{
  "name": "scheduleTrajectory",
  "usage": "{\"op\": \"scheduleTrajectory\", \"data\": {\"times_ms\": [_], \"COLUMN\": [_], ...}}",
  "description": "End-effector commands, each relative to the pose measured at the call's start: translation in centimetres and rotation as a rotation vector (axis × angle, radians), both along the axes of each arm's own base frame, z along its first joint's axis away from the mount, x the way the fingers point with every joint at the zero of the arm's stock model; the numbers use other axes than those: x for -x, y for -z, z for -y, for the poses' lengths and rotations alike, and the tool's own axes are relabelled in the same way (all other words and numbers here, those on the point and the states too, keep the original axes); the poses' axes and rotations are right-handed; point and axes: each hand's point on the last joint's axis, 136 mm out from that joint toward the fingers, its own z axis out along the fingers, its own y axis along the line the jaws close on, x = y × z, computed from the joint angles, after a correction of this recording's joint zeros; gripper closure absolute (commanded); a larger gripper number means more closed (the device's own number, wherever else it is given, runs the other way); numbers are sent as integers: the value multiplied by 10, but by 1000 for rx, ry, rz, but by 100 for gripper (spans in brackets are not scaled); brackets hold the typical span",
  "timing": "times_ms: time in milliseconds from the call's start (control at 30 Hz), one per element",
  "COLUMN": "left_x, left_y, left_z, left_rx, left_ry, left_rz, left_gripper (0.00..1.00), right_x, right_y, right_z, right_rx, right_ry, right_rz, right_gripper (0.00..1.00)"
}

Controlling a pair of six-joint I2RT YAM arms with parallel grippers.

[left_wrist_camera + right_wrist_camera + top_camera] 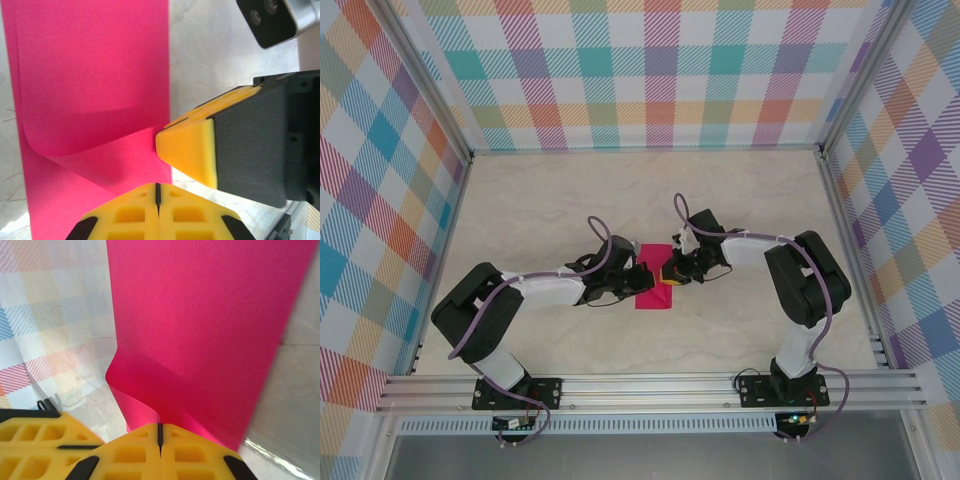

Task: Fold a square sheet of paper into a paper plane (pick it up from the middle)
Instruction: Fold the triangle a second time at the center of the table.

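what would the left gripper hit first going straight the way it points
The square sheet of paper: the shut left gripper sits at its lifted fold. The right gripper looks off to one side, though depth is unclear.

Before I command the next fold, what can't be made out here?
Top external: square sheet of paper, middle covered by left gripper and right gripper; creases too small.
Left wrist: sheet's top and bottom edges cut off by frame.
Right wrist: pinch point hidden behind own fingers.
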Motion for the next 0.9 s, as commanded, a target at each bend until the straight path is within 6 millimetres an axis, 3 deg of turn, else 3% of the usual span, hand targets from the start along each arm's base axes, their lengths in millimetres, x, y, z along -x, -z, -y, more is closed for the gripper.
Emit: {"op": "scheduleTrajectory", "data": {"times_ms": [0,433,867], "left_x": [-8,-17,-18], "left_y": [-25,-9,15], "left_z": [6,23,25], "left_rx": [62,64,11], "left_ry": [12,39,47], "left_rz": [44,11,-45], "left_gripper": [94,93,94], "right_x": [-3,-1,-3], "right_y": [-1,8,12], "right_z": [10,20,20], "right_rx": [64,120,129], "right_ry": [10,37,42], "right_rz": [68,61,57], "right_gripper": [96,95,95]}}
